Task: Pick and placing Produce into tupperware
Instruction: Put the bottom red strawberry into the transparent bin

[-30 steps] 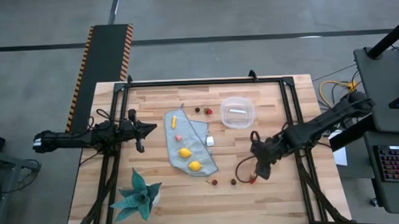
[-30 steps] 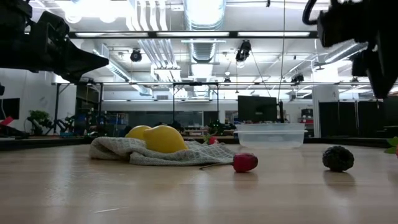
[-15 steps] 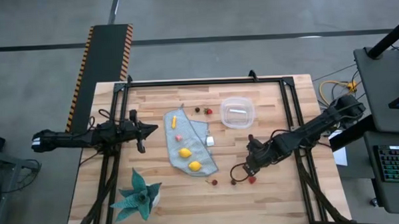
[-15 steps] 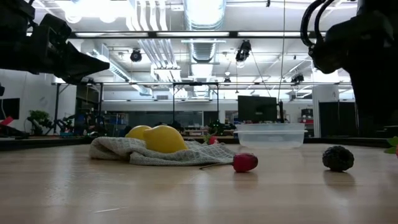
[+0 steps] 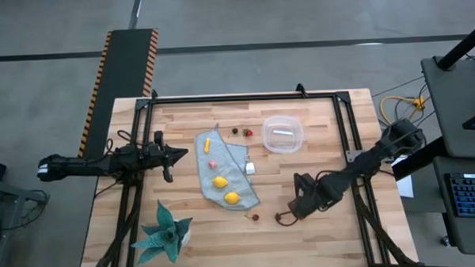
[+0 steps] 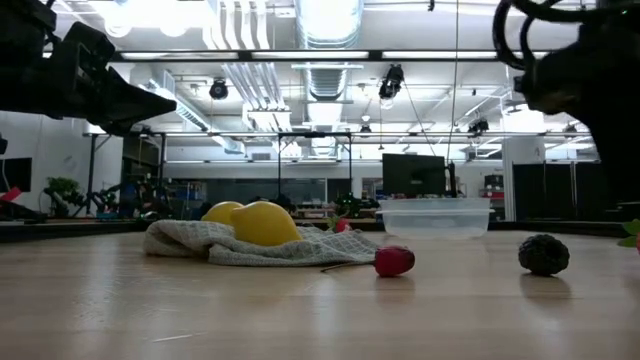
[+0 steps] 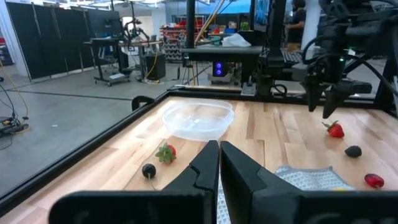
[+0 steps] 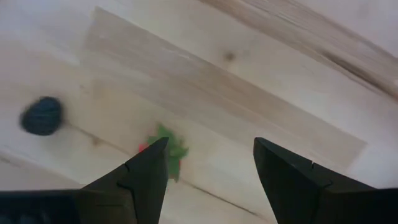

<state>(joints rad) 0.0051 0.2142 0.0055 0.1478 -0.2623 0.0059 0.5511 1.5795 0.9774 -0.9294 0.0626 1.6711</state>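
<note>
Your right gripper [image 8: 208, 171] sits low over the table's near-right area w/ jaws spread wide, holding nothing. A strawberry [image 8: 163, 149] (red w/ green leaf cap) lies on the wood just beside one finger, partly hidden under it; a dark berry [image 8: 42, 116] lies well outside the jaws, past that same finger. In the low view a red cherry [image 6: 394, 261] rests farther from the jaws, on the dark berry's other side.

Your left gripper [image 7: 219, 163] hovers at the table's left edge, jaws pressed together, empty. Straight ahead of its tips: the tupperware [image 7: 198, 119], upright. Nearer those tips: a second strawberry [image 7: 165, 152] and a small dark piece [image 7: 148, 170].

Two lemons [image 5: 226, 189] and a yellow-orange stick [image 5: 207, 142] lie on the grey-blue cloth [image 5: 237, 161], between the two grippers.
</note>
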